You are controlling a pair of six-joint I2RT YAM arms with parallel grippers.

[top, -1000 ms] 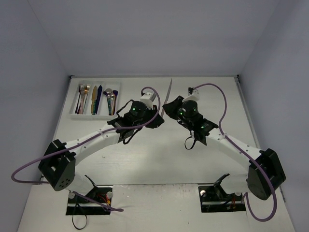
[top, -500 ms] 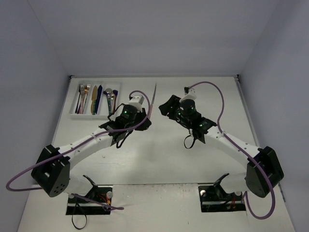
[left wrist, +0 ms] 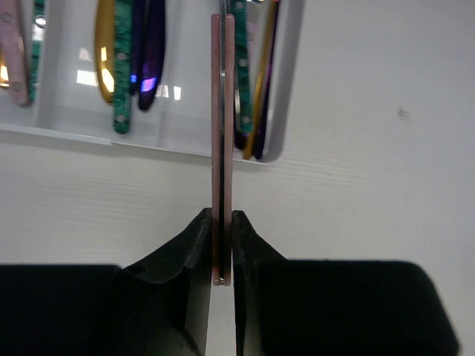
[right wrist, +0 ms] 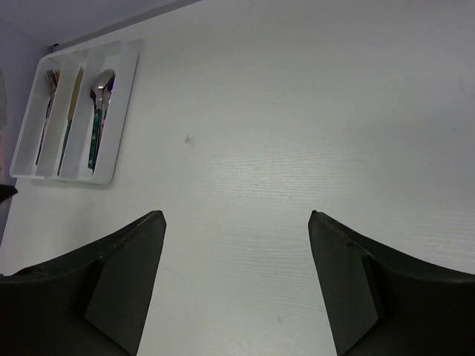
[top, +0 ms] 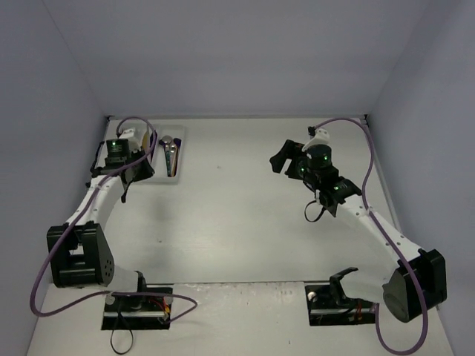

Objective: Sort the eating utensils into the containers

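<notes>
Left gripper (left wrist: 223,219): black two-finger jaws pressed narrow, clamped on the near end of a slim pink-handled utensil (left wrist: 223,133).
Held piece: seen edge-on and thin. It runs straight ahead from the fingertips and out past the top of the left wrist view. Whether it is a fork, spoon or knife cannot be told.
Flat white plastic tray (left wrist: 185,119): just ahead of the left fingertips. Its near rim passes under the held piece, but contact between the two cannot be told.
Left of the held piece: a gold utensil (left wrist: 104,52), a teal handle (left wrist: 122,89) and a dark blue-purple piece (left wrist: 152,52) lie lengthwise in the tray.
Right of the held piece: teal, gold and purple handles are bunched against the tray's right wall.
White table (right wrist: 297,111): bare surface ahead of the right jaws.
Right gripper (right wrist: 236,216): dark fingers (right wrist: 122,289) spread wide with nothing between them. It hangs above the table, with the tray well apart, far ahead and to its left.
</notes>
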